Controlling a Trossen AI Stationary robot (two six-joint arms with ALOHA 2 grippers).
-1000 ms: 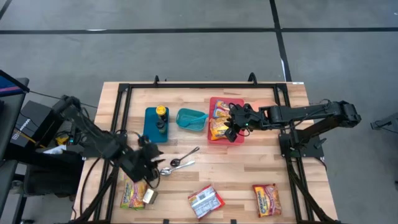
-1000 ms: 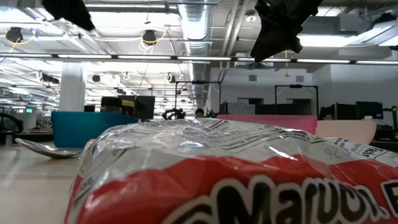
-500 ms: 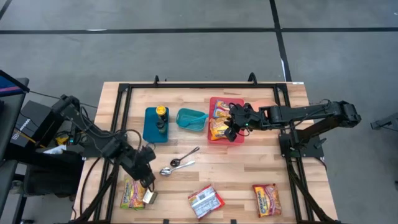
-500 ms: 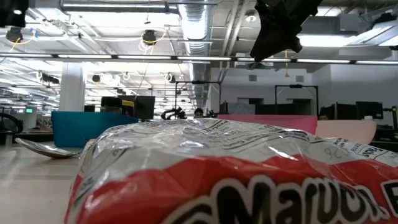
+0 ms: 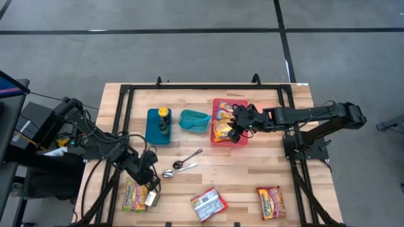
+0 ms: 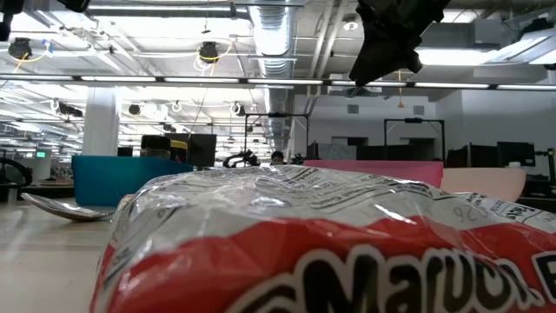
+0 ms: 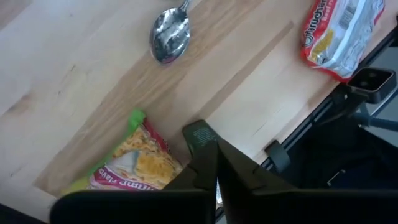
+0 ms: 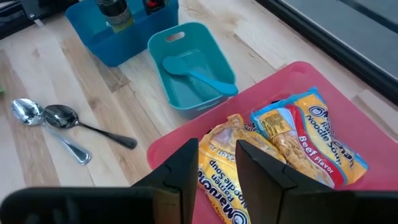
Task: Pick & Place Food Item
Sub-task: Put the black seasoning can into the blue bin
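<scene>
A crinkly red and silver plastic noodle packet point(image 6: 330, 243) is filling most of the foreground. A shiny metal spoon point(image 6: 65, 209) is lying left of it, with a blue plastic bin point(image 6: 117, 178) and pink tray point(image 6: 373, 172) sitting behind.

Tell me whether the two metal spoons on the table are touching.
Touching. Right wrist view: the darker spoon rests against the shinier spoon, bowls side by side, with no gap.

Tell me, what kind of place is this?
Probably an open office or lab workshop: exposed silver ceiling ducts, rows of dark desk monitors behind, and a light wooden worktable on grey concrete floor.
</scene>
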